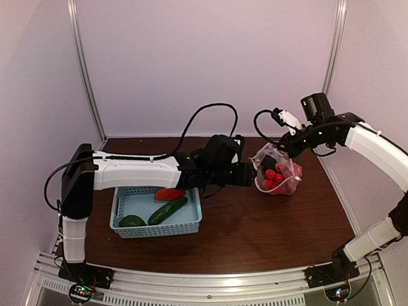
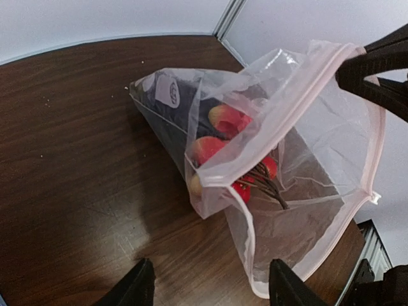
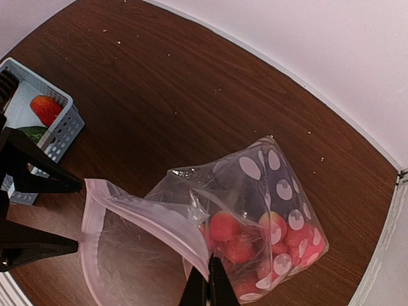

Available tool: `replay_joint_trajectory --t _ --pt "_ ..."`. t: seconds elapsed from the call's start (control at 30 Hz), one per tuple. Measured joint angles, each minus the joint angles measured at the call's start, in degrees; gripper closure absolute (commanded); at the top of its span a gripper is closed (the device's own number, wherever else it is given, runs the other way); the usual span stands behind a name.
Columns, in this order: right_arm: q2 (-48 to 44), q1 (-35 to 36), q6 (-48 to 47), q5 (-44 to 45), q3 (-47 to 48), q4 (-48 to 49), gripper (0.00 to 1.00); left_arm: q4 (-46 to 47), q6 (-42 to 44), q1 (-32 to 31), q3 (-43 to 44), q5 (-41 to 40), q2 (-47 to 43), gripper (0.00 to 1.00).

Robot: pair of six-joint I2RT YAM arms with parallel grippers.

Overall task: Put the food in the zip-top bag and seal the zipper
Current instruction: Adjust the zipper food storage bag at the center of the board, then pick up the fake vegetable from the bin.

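Dark brown tabletop [image 1: 255,236], pale walls behind it. Toward the far right corner sits the zip-top bag [image 1: 278,171], clear with white dots, its bottom on the wood and its mouth pulled open toward the left arm. Inside the bag lies the cluster of cherry tomatoes [image 3: 224,226], with a dark eggplant [image 2: 175,121] beside them. The zipper [image 3: 145,209], a pale pinkish strip, runs unsealed round the mouth. At the bag's upper edge the right tool [image 3: 207,280] is pinched tight on that strip and holds it up. On the opposite side of the bag's mouth the left tool [image 2: 210,284] stands with its fingers spread wide, gripping nothing. The lower lip of the bag hangs between them, and one fingertip looks to touch the rim, though I cannot be sure. Well to the left of the bag, under the left arm, sits a light-blue basket [image 1: 156,231]. In it are the red pepper [image 1: 169,194], the cucumber [image 1: 167,210] and a small dark green piece [image 1: 132,221].
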Motion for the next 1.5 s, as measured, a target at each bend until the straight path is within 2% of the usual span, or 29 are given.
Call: replay_joint_trajectory --t 0.13,0.33,0.53,0.63,0.77,1.0,1.1,1.3,1.5 --pt "1.79 0.81 1.05 -2.58 -0.04 0.20 1.00 0.81 0.02 0.00 -4.87 2.12 -3.80 0.38" --pt "1.62 1.40 1.88 -4.50 -1.03 1.25 1.00 1.51 0.22 -0.11 -15.85 5.09 -17.77 0.38" --pt "1.20 -2.23 1.51 2.91 5.03 2.75 1.00 1.42 2.16 -0.11 -23.69 3.82 -26.62 0.38" --pt "-0.33 -4.76 1.14 6.34 7.17 6.21 1.00 -0.15 2.23 -0.11 -26.64 1.42 -28.48 0.37" --pt "1.84 -0.96 -1.38 6.69 9.35 4.48 1.00 -5.11 2.16 -0.11 -28.46 -2.56 -29.75 0.37" --pt "3.21 0.68 -1.44 5.03 4.83 3.85 1.00 -10.80 1.97 -0.11 -33.64 -7.65 -35.80 0.36" --pt "3.19 0.68 -1.07 4.50 4.83 4.04 1.00 -12.20 1.95 -0.11 -35.91 -9.27 -38.56 0.30" --pt "3.15 1.09 -0.90 -2.32 3.67 4.52 1.00 -17.70 1.31 0.28 -36.94 -13.53 -40.57 0.23" --pt "2.49 7.30 -1.55 -6.99 -4.61 6.91 1.00 -22.71 1.16 2.64 -37.88 -15.50 -40.72 0.23"
